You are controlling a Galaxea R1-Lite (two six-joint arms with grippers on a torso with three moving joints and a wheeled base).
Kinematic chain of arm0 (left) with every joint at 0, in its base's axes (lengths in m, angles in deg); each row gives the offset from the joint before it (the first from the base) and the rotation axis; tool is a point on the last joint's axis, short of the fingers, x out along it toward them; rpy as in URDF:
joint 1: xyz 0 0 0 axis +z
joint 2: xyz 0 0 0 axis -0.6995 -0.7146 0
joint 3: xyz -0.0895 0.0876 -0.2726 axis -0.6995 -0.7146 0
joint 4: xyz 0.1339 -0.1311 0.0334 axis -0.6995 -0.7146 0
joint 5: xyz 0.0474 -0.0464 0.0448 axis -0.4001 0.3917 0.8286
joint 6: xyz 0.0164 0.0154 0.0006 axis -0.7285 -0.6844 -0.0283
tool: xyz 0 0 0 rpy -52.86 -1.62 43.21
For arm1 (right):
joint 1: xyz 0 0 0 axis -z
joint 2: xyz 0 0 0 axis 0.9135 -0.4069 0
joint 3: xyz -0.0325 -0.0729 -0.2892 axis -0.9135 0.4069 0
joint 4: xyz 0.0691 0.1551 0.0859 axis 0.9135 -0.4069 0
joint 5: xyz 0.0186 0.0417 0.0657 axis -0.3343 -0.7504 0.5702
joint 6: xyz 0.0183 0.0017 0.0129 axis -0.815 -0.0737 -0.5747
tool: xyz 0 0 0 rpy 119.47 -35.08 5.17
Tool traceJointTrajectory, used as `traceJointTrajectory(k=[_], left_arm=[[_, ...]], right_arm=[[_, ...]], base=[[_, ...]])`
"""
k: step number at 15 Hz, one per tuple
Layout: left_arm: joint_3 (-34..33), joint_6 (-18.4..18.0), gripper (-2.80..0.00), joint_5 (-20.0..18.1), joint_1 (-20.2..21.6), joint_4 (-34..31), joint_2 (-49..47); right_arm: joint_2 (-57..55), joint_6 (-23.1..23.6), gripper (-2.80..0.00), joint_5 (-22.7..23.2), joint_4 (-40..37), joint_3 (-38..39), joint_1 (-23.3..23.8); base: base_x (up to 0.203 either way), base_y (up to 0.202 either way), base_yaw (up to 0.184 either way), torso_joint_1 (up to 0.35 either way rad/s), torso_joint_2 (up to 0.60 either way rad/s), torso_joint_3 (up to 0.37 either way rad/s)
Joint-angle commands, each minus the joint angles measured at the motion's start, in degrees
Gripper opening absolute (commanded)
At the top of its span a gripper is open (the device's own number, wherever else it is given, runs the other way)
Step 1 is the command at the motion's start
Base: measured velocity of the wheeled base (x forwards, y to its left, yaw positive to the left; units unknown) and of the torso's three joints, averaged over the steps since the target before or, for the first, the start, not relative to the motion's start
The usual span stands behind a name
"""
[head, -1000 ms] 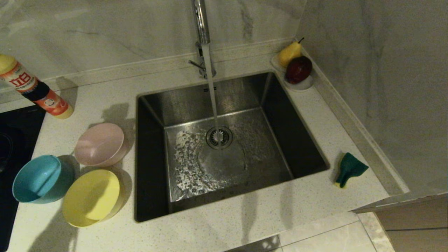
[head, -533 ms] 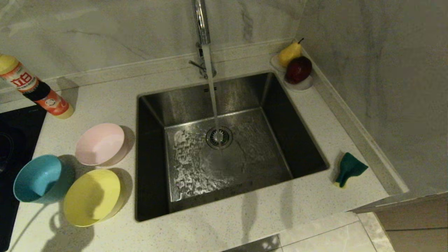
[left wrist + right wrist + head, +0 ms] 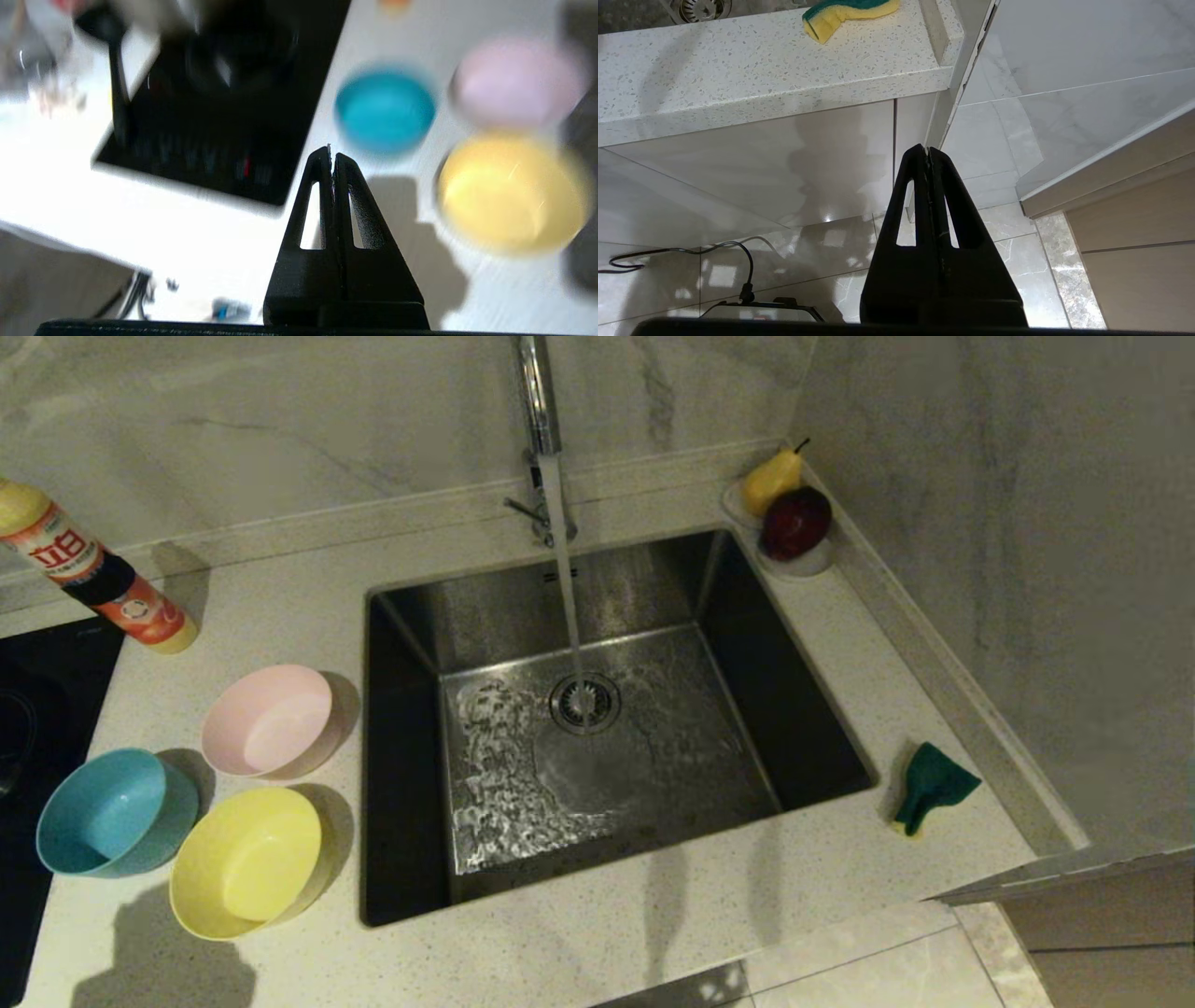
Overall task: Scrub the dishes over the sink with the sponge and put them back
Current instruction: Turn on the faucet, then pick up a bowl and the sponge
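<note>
The left gripper [image 3: 331,154], jaws pressed together and empty, is hovering above the surface [image 3: 224,233] near the yellow bowl [image 3: 509,191]; the right gripper [image 3: 927,151], jaws likewise together, is hanging below the surface's front edge.

Neither arm shows in the head view. The chrome tap spout [image 3: 539,392] is cut off by the top edge, and the black glass cooktop [image 3: 37,681] by the left edge. The left wrist view is smeared: the light blue plastic bowl [image 3: 385,109], pale pink plastic bowl [image 3: 516,81] and yellow plastic bowl [image 3: 511,193] have soft rims, and a dark, possibly handled pan [image 3: 233,51] on the cooktop stays unclear. The yellow-and-green rectangular sponge [image 3: 850,11] is clipped by the right wrist view's edge.
</note>
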State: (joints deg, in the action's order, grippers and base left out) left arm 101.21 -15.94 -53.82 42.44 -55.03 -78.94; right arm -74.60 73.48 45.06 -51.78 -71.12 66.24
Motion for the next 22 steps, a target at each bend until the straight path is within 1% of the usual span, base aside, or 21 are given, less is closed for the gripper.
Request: traceJointTrajectory(k=[1,2,3,4,5,7,8,9,11,14,19,22], left_arm=[[-6.3,0.4,-2.80,-0.8,1.5,-2.3,7.4],[-8.0,-0.1,-2.80,-2.7,1.6,-2.8,10.4],[-9.5,-1.6,-2.80,-8.3,1.7,-2.6,12.0],[-10.9,-2.8,-2.80,-16.1,1.8,-1.8,12.7],[-13.4,-4.1,-2.80,-21.3,1.8,-0.5,13.2],[-18.8,-7.3,-2.80,-28.0,1.8,2.5,13.5],[-19.9,-7.1,-2.80,-29.9,1.9,5.1,13.5],[-20.4,-5.0,-2.80,-31.3,1.8,5.8,13.5],[-22.6,-5.1,-2.80,-35.4,1.8,6.5,13.5],[-22.4,-4.3,-2.80,-35.3,1.8,6.8,13.5],[-22.4,-4.2,-2.80,-35.2,1.9,6.8,13.5],[-22.4,-4.2,-2.80,-35.1,1.8,6.8,13.5]], right_arm=[[0.0,0.0,-2.80,0.0,0.0,0.0,0.0],[0.0,0.0,-2.80,0.0,0.0,0.0,0.0],[0.0,0.0,-2.80,-0.1,0.0,0.0,0.0],[0.0,0.0,-2.80,0.0,0.0,0.0,0.0],[0.0,0.0,-2.80,0.0,0.0,0.0,0.0],[0.0,0.0,-2.80,0.0,0.0,0.0,0.0],[0.0,0.0,-2.80,0.0,0.0,0.0,0.0],[0.0,0.0,-2.80,0.0,0.0,0.0,-0.1],[0.0,0.0,-2.80,-0.1,0.0,0.0,0.0],[0.0,0.0,-2.80,-0.1,0.0,0.0,0.0],[0.0,0.0,-2.80,-0.1,0.0,0.0,0.0],[-0.1,0.8,-2.80,-0.2,-0.4,-0.1,0.0]], base=[[0.000,0.000,0.000,0.000,0.00,0.000],[0.000,0.000,0.000,0.000,0.00,0.000],[0.000,0.000,0.000,0.000,0.00,0.000],[0.000,0.000,0.000,0.000,0.00,0.000],[0.000,0.000,0.000,0.000,0.00,0.000],[0.000,0.000,0.000,0.000,0.00,0.000],[0.000,0.000,0.000,0.000,0.00,0.000],[0.000,0.000,0.000,0.000,0.00,0.000],[0.000,0.000,0.000,0.000,0.00,0.000],[0.000,0.000,0.000,0.000,0.00,0.000],[0.000,0.000,0.000,0.000,0.00,0.000],[0.000,0.000,0.000,0.000,0.00,0.000]])
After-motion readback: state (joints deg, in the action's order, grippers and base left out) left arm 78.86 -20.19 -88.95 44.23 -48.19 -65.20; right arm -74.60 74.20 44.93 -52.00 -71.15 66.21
